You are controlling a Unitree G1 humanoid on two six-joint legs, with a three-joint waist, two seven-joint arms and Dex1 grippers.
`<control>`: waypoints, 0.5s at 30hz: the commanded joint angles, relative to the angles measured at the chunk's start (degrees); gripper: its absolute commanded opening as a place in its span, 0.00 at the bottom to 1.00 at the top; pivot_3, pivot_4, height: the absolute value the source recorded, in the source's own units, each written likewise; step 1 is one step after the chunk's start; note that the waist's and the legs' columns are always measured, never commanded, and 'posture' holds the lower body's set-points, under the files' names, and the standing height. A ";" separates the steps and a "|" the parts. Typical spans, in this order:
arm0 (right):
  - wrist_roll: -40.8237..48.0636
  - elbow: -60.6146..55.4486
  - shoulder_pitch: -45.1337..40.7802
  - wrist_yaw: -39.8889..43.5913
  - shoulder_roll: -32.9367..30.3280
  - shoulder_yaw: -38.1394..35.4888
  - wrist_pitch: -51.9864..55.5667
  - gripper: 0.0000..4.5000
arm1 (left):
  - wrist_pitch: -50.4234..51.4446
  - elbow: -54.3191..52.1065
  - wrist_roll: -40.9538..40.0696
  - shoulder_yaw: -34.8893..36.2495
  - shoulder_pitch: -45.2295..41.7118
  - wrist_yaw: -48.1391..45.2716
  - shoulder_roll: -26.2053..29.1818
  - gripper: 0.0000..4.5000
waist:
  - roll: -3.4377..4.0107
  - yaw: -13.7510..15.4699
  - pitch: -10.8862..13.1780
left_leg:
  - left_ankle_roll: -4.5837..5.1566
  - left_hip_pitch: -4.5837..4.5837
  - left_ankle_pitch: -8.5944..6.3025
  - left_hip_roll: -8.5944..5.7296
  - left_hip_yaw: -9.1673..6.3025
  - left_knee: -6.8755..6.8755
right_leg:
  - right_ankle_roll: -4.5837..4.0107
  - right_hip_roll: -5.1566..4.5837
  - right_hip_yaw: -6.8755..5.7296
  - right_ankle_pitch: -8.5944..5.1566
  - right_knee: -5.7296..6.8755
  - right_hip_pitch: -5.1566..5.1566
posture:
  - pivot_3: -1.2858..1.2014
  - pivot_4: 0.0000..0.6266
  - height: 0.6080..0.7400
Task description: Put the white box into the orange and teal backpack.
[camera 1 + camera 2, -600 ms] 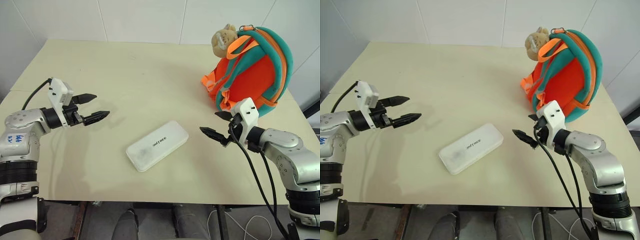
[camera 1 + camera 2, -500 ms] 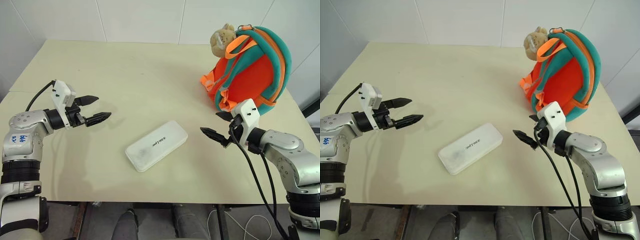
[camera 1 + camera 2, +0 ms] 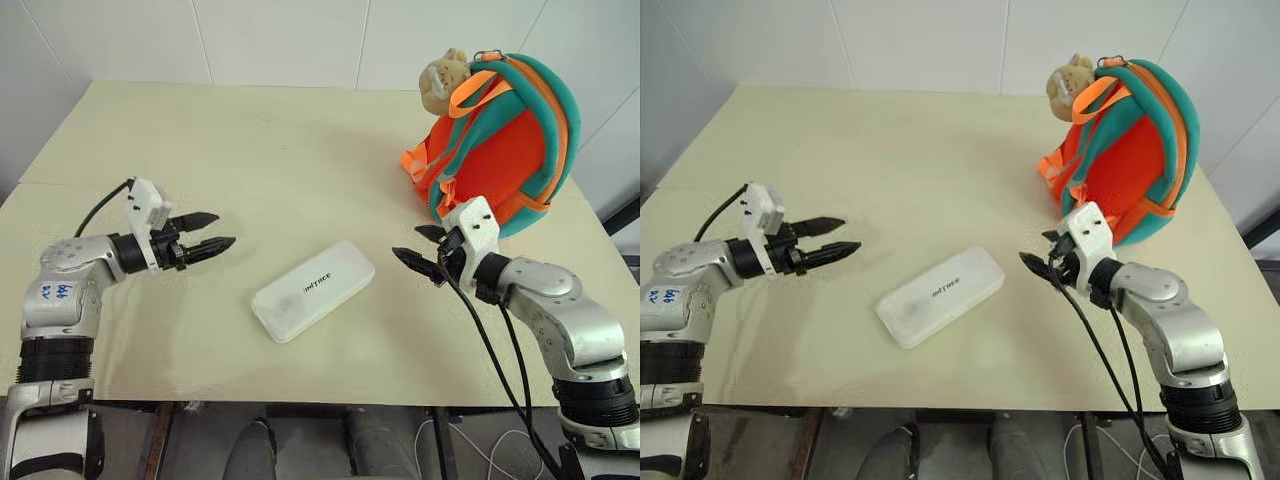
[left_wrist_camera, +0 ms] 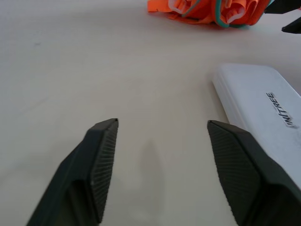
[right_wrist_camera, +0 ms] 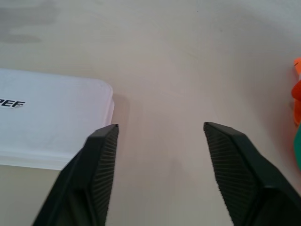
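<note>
Two grippers, both spread and empty: left gripper [image 3: 207,232] and right gripper [image 3: 421,251] face each other with the white box [image 3: 314,290] flat on the table [image 3: 250,140] between my fingertips, touching neither. Backpack [image 3: 500,140] stands just behind my right fingers. I'd close in on the box's two short ends evenly, low, squeezing square so it doesn't pivot.

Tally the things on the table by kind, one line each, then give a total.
White box: 1
Orange and teal backpack: 1
Plush animal toy attached to the backpack: 1
Total: 3
</note>
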 commanded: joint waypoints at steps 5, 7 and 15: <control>-7.12 8.83 -6.18 -2.05 2.04 4.94 -6.86 0.13 | 8.85 -8.56 -3.94 2.28 4.62 1.22 2.13 0.18 | 0.00 -0.08 0.00 | 0.00 0.01 0.00 0.00 0.00 0.08 | 0.00 0.00 0.00 0.00 0.04 0.02 | 0.52 0.24 1.00; -10.33 13.42 -7.91 -3.30 2.78 6.45 -9.75 0.00 | 11.51 -9.57 -5.27 2.73 5.53 0.97 2.49 0.05 | 0.00 -0.09 0.00 | 0.00 0.05 0.00 0.00 0.01 0.11 | 0.01 0.00 0.00 0.01 0.03 0.06 | 0.52 0.24 1.00; -16.00 21.48 -11.26 -4.21 6.70 10.08 -14.22 0.00 | 33.16 -18.99 -13.48 1.44 11.29 0.82 7.64 0.00 | 0.01 -0.27 0.01 | 0.00 0.04 -0.02 0.00 -0.01 -0.02 | 0.00 -0.01 0.00 0.00 -0.04 0.04 | 0.52 0.24 1.00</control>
